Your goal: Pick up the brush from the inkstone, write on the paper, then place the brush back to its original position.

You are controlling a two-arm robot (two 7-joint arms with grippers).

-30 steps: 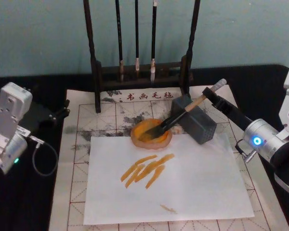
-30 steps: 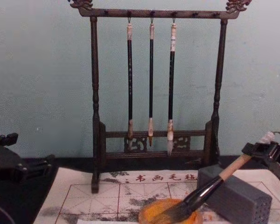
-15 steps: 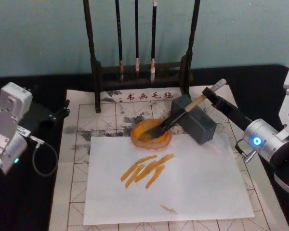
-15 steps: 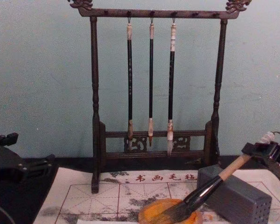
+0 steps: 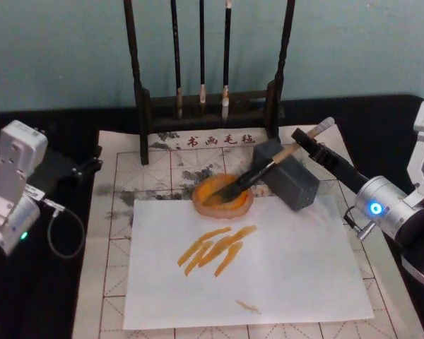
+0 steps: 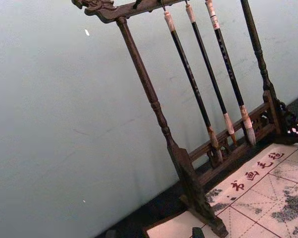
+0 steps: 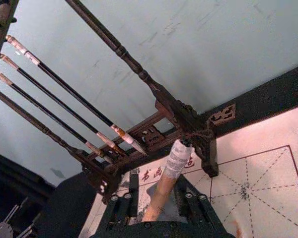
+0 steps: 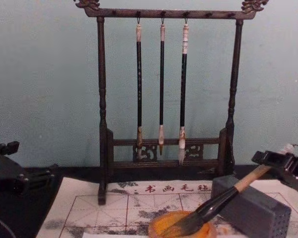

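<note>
The right gripper (image 5: 307, 140) is opening around the upper handle of the brush (image 5: 268, 168), just below its whitish end cap, at about two o'clock from the inkstone (image 5: 222, 195). Against half a second ago it has opened slightly but stayed in place: in the chest view the right gripper (image 8: 273, 161) sits about where it did, and the handle lies much as before across the grey block (image 5: 286, 174). The bristles were in the dish then and are in it now.

In the right wrist view the fingers (image 7: 123, 204) flank the tan shaft, but the lower brush is cut off, so the tip cannot be seen there. In the chest view the dish and bristles are clipped by the bottom edge.

The brush has a light tan handle, a thick black ferrule and a dark tip that rests in the orange dish. The dish sits at the twelve o'clock edge of a plain white sheet (image 5: 297, 268) marked with orange strokes, which lies over the paper (image 5: 113, 233).

The left gripper (image 5: 88, 164) is parked at nine o'clock, off the paper; its fingers are too dark to read.
</note>
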